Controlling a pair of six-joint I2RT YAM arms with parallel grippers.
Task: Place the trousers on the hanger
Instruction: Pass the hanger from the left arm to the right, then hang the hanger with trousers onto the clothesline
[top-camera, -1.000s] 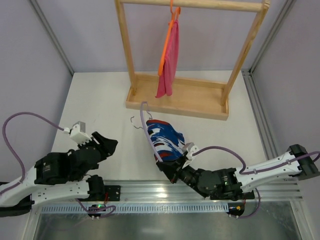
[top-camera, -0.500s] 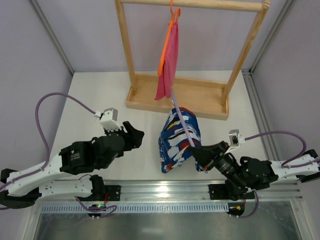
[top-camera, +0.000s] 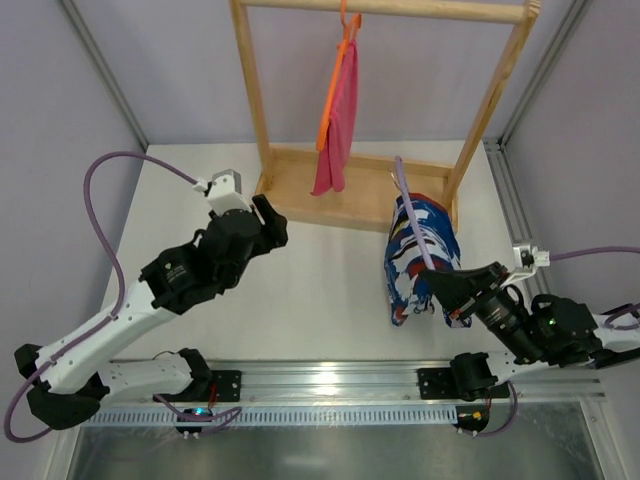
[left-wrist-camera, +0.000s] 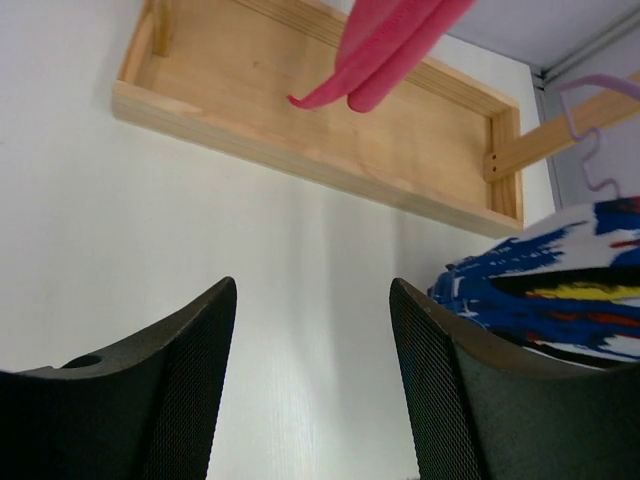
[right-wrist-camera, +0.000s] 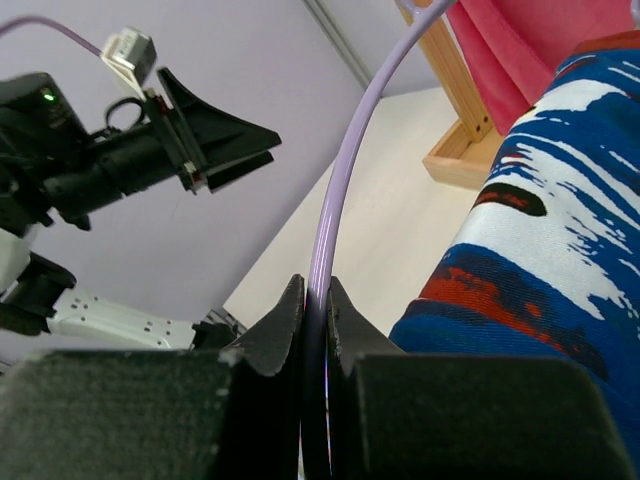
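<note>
The trousers (top-camera: 421, 258), printed in blue, white, red and black, hang draped over the pale lilac hanger (top-camera: 409, 205), lifted off the table at the right, in front of the wooden rack's right end. My right gripper (top-camera: 438, 284) is shut on the hanger's bar; the right wrist view shows the jaws (right-wrist-camera: 315, 285) clamped on the lilac rod (right-wrist-camera: 345, 180), with the trousers (right-wrist-camera: 540, 220) to the right. My left gripper (top-camera: 270, 222) is open and empty near the rack base's left end. In the left wrist view (left-wrist-camera: 312, 300) the trousers (left-wrist-camera: 560, 300) lie at the right edge.
A wooden rack stands at the back, with a tray-like base (top-camera: 360, 208) and a top rail (top-camera: 400, 9). An orange hanger with plain pink cloth (top-camera: 338, 120) hangs from the rail. A metal rail (top-camera: 320, 385) runs along the near table edge.
My right gripper has carried the hanger and trousers from the front middle up and to the right. My left arm has reached forward towards the rack base.
</note>
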